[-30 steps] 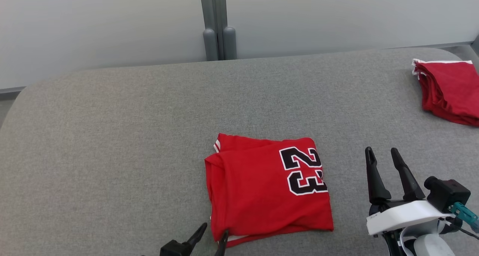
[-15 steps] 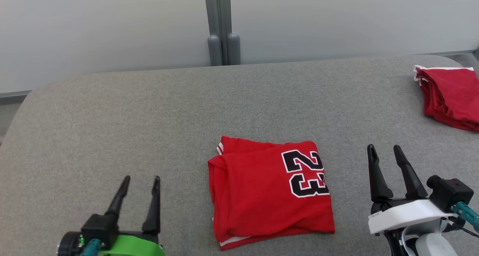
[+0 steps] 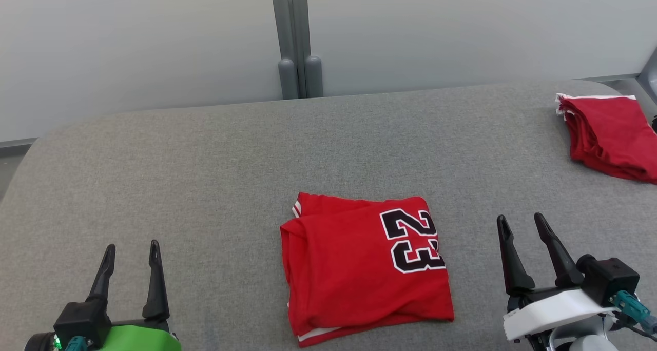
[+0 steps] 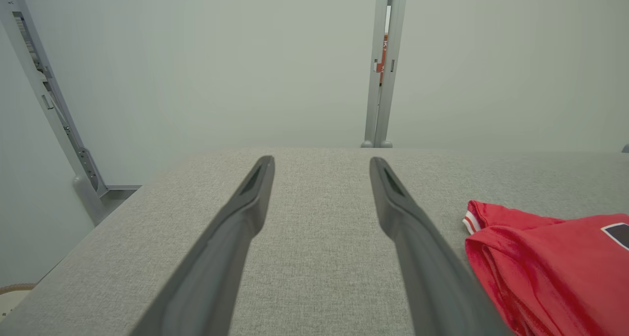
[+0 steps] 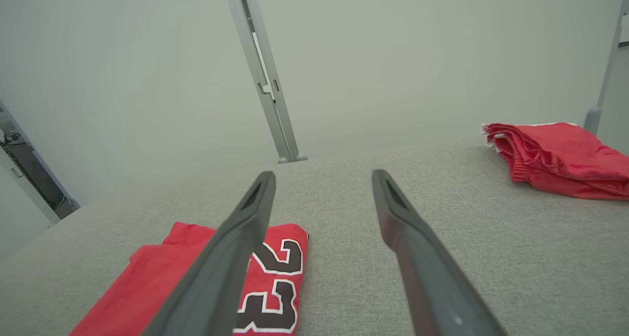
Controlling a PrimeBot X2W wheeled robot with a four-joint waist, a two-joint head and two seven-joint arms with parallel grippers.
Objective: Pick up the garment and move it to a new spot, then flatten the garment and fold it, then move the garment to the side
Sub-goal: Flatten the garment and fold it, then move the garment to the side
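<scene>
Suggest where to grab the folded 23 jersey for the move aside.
Probably the right edge beside the 23, pinching all layers. The folded jersey lies flat, and that edge looks straight and faces the open right claw. Come in low from the right; the left edge is bunched.

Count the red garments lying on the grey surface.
2. The folded number-23 jersey lies mid-surface; a red folded pile sits at the far right edge, perhaps more than one piece.

Grey fabric surface [image 3: 215, 156] before pale wall panels [image 3: 128, 38], grey post [image 3: 292, 33] between them.
</scene>
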